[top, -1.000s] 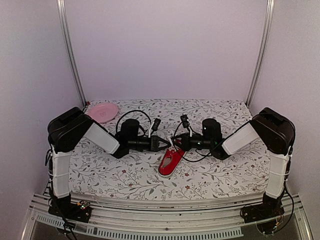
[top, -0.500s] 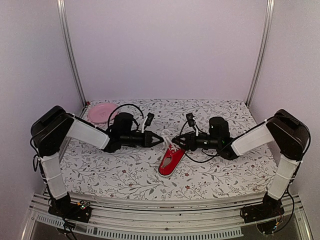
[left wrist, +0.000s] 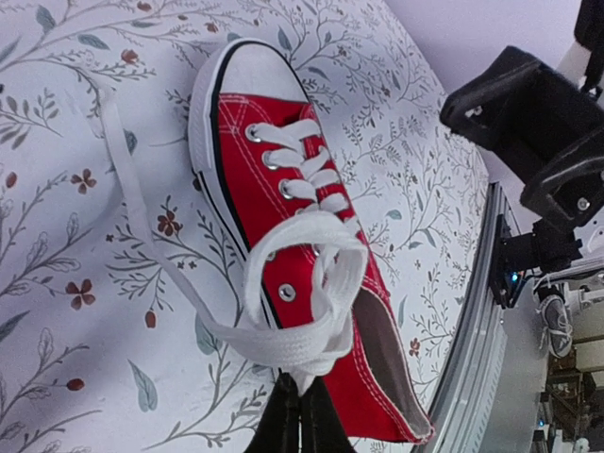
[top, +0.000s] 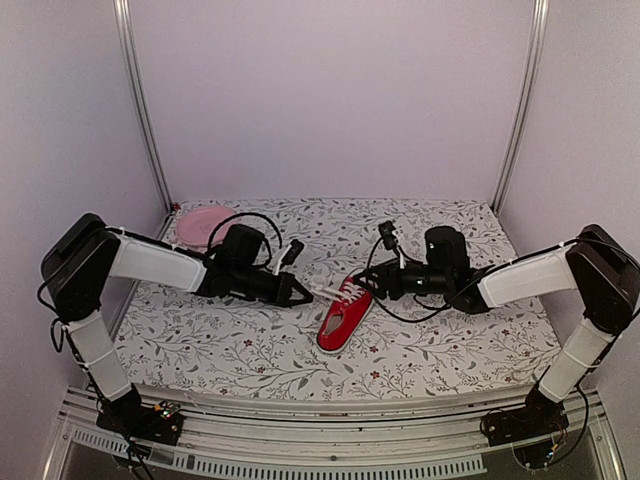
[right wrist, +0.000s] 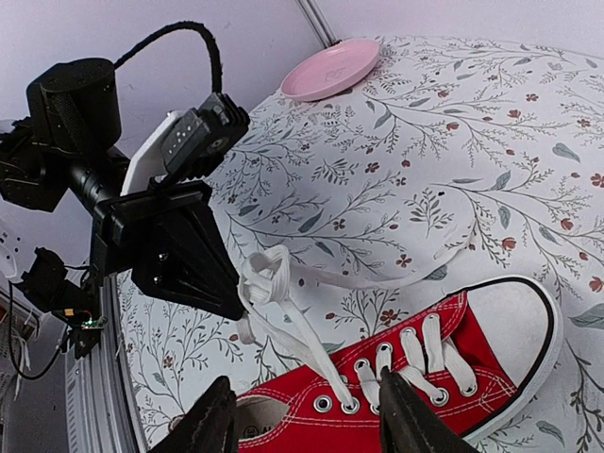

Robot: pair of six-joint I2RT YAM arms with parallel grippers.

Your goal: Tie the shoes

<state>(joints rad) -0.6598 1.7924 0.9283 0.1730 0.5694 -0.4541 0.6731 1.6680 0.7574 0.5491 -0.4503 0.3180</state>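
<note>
1. Red sneaker (top: 342, 318): we find it sole down near the centre of the desk (top: 250, 350), toe toward 1 o'clock.
2. White lace (left wrist: 283, 342): pulled out in a loop toward the sneaker's 10 o'clock.
3. Left gripper (left wrist: 300, 420): fingers together, clamped on that loop, just beside the sneaker.
4. Right gripper (top: 362, 287): fingers apart, holding nothing; we place it at the sneaker's 1 o'clock.
5. Pink plate (top: 205, 224): the desk's 10 o'clock corner.

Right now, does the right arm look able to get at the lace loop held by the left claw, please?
Probably yes: the open right claw faces the lace loop with nothing between; the left claw pinches its far side.
</note>
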